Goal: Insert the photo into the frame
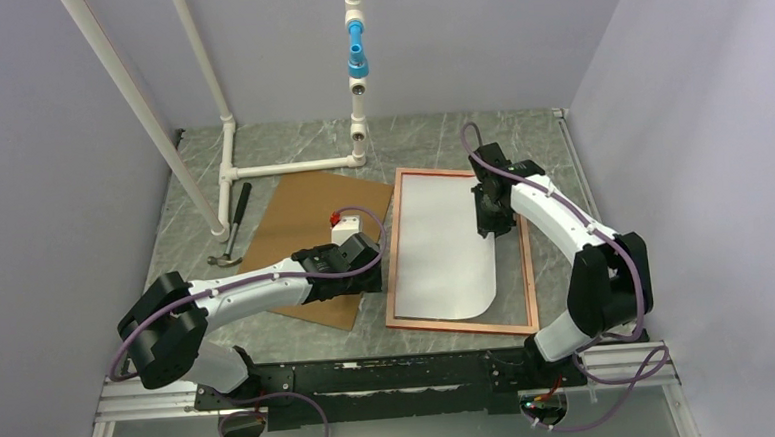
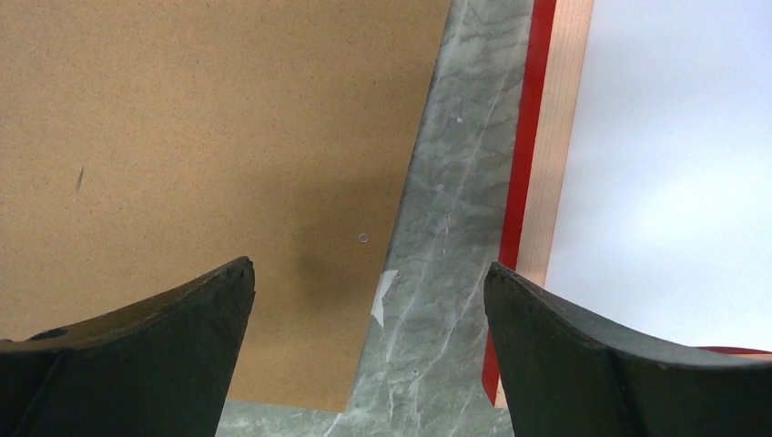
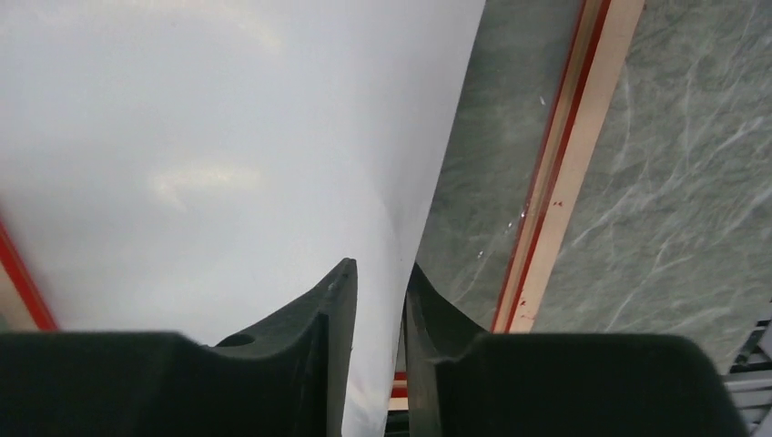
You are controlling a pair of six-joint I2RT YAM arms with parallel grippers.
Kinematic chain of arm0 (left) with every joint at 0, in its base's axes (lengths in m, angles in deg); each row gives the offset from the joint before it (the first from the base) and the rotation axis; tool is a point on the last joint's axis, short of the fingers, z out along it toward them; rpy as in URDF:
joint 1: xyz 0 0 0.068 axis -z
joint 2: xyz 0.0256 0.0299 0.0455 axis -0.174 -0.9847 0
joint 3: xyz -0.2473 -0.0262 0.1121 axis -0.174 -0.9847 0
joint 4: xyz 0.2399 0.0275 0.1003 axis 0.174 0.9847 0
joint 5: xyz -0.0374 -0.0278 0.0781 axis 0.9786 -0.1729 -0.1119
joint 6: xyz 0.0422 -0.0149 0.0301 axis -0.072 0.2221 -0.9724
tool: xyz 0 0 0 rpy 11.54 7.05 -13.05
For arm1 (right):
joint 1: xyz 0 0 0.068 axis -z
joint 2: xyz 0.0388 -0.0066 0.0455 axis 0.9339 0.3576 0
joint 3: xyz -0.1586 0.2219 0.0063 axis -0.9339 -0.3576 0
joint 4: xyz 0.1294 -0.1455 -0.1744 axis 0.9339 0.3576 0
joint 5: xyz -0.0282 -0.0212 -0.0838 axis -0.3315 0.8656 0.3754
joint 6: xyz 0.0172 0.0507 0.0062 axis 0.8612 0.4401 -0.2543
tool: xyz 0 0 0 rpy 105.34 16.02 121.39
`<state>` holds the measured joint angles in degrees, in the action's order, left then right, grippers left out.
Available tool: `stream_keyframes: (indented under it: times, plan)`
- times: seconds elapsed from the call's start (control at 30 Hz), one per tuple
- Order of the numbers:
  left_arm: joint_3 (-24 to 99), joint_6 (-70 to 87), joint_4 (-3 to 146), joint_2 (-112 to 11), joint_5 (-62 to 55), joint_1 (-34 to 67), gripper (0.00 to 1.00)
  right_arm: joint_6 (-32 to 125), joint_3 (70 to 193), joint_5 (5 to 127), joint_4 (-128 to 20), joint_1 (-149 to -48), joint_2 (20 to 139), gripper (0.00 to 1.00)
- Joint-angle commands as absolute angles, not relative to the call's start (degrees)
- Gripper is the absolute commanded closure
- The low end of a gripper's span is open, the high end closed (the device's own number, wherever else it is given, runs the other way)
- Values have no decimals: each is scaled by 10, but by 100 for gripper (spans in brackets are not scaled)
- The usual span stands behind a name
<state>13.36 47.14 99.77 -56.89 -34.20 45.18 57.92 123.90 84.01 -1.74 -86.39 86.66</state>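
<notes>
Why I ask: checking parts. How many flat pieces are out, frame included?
3. The board lies left; the frame right of it; the photo lies partly in the frame, its edge between the right gripper's parted fingers. Others may be hidden.

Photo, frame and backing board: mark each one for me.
photo [image 1: 437,244]: top external view, middle of its white face.
frame [image 1: 459,326]: top external view, near rail.
backing board [image 1: 298,218]: top external view, bare brown middle.

Thin-bordered rectangular frame [image 1: 459,325], pale wood face up with red showing along its edges, lying flat, white photo [image 1: 435,241] blank side up inside the opening, covering its left part, right edge lifted and curling, near right corner rounded
</notes>
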Motion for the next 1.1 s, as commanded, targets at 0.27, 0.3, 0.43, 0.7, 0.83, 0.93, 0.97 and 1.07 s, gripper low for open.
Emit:
stream_keyframes:
  times: [0.27, 0.3, 0.43, 0.7, 0.83, 0.93, 0.97, 1.07]
  plan:
    - [156, 461, 1004, -576, -346, 450, 1, 584, 1241, 847, -47, -866, 832, 54]
    - [157, 461, 1004, -576, -345, 450, 1, 584, 1241, 849, -47, -866, 831, 52]
    - [160, 458, 1001, -581, -339, 449, 1, 584, 1235, 864, -46, -866, 827, 42]
    - [155, 455, 986, -579, -316, 441, 0, 584, 1221, 884, -59, -866, 805, 27]
    - [149, 451, 973, -578, -298, 435, 1, 583, 1224, 900, -53, -866, 806, 26]
    - [147, 450, 963, -579, -284, 433, 1, 584, 1224, 908, -52, -866, 804, 26]
    - [146, 448, 958, -580, -278, 431, 1, 584, 1224, 911, -51, -866, 802, 26]
    - [143, 445, 945, -583, -261, 428, 1, 586, 1224, 919, -51, -866, 795, 24]
